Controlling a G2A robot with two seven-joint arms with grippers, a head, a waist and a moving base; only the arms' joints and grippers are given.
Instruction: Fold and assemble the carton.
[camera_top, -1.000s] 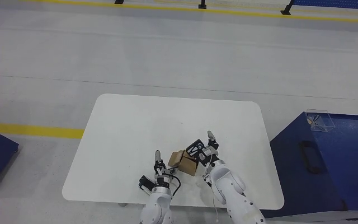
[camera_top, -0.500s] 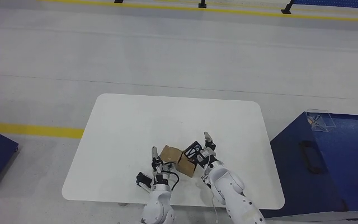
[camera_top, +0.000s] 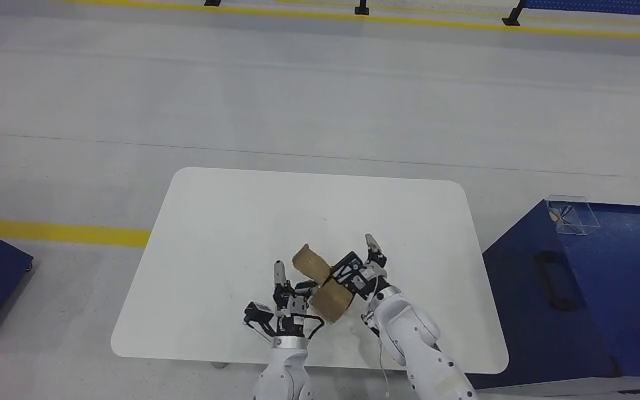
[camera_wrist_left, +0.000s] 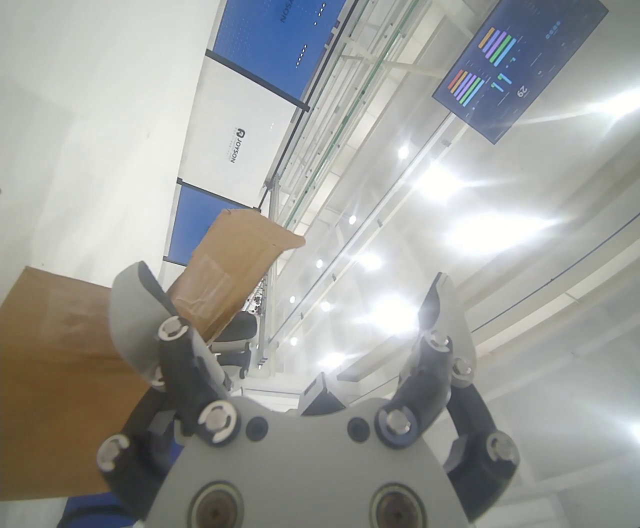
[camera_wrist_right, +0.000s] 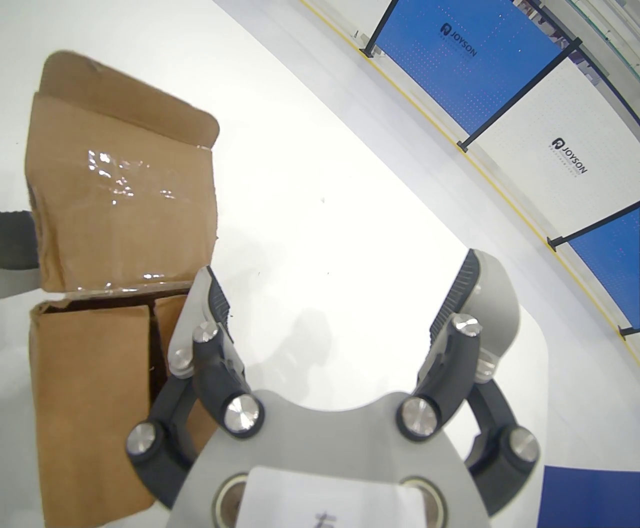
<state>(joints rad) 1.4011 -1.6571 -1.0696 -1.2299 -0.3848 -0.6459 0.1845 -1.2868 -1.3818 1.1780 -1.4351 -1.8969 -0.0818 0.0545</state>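
Observation:
A small brown carton (camera_top: 330, 295) stands near the front edge of the white table (camera_top: 250, 220), between the two arms. Its taped lid flap (camera_top: 310, 260) is raised and leans away from the box. In the right wrist view the flap (camera_wrist_right: 120, 200) stands above the box body (camera_wrist_right: 85, 380). My right gripper (camera_top: 360, 260) is open beside the carton, and one of its fingers (camera_wrist_right: 212, 300) sits at the carton's edge. My left gripper (camera_wrist_left: 295, 310) is open on the carton's other side, pointing upward, with the carton (camera_wrist_left: 55, 380) and the flap (camera_wrist_left: 235, 270) next to one finger (camera_wrist_left: 140, 310).
A blue cabinet (camera_top: 570, 290) stands right of the table, with a clear container (camera_top: 570, 213) on top. The table's back and left parts are bare white surface. Yellow floor lines run beyond the table.
The lid flap has swung up and away from the box body. The left gripper has shifted a little beside the carton, and the right gripper has hardly moved.

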